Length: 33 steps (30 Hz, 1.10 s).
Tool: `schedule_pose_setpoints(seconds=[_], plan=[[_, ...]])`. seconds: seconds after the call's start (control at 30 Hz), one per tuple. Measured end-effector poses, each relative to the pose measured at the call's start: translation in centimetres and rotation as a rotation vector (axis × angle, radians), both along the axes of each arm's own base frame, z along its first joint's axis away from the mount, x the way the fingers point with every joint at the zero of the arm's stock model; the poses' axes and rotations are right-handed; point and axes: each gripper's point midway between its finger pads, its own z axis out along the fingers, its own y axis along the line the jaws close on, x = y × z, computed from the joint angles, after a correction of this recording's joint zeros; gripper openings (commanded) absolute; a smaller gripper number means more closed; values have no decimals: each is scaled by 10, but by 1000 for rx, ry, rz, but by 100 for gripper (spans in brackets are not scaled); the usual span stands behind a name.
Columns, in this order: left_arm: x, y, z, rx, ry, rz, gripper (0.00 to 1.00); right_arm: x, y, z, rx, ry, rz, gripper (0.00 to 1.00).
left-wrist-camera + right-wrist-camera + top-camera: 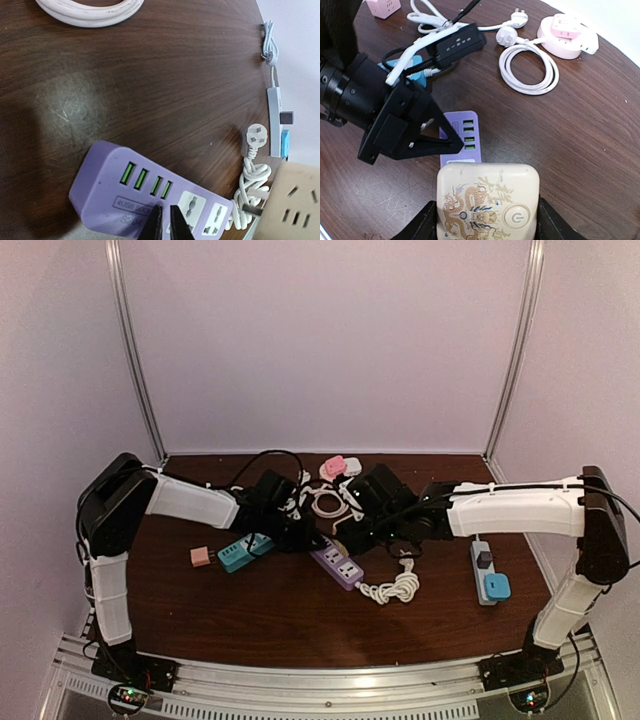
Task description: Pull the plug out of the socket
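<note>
The socket is a purple power strip [150, 192] with green USB ports, lying flat on the brown table [150, 85]. Both of its white outlets show nothing plugged in. My left gripper [166, 210] is shut, and its black tips rest on the strip's top beside the USB ports. The plug is a cream cube adapter with a dragon print [487, 200]. My right gripper [487, 222] is shut on its two sides. In the left wrist view the cube [297, 200] hangs apart from the strip, with a metal prong [251, 212] showing.
A pink round socket [567, 32] and a coiled white cable [527, 70] lie behind. At the right is a white strip with a blue plug [487, 575]. A teal adapter [243, 553] and pink cube [200, 557] sit left.
</note>
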Motion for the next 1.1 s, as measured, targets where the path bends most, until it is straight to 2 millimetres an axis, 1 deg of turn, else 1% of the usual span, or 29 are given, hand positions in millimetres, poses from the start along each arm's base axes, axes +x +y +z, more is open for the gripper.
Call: schedule_pose_setpoints(seconds=[0.1, 0.23, 0.37, 0.47, 0.57, 0.6, 0.7, 0.83, 0.97, 1.07, 1.1], plan=[[0, -1, 1, 13, 3, -12, 11, 14, -14, 10, 48, 5, -51, 46], [4, -2, 6, 49, 2, -30, 15, 43, -43, 19, 138, 24, -147, 46], [7, 0, 10, 109, 7, -45, 16, 77, -77, 18, 231, 57, -249, 46], [11, 2, 18, 137, 1, -54, 17, 101, -101, 19, 307, 77, -320, 46], [14, 2, 28, 150, -21, -67, 18, 126, -121, 18, 399, 95, -376, 46], [14, 3, 31, 155, -25, -70, 18, 131, -124, 17, 424, 104, -388, 46], [10, 10, 40, 179, -37, -80, 18, 150, -138, 6, 506, 146, -427, 46], [7, 18, 60, 191, -74, -84, 19, 168, -146, -15, 586, 203, -462, 46], [3, 27, 79, 195, -113, -80, 19, 174, -145, -44, 615, 269, -481, 46], [0, 33, 84, 206, -124, -78, 19, 175, -142, -61, 625, 309, -490, 47], [-1, 34, 83, 210, -123, -79, 19, 175, -141, -63, 632, 314, -487, 49]])
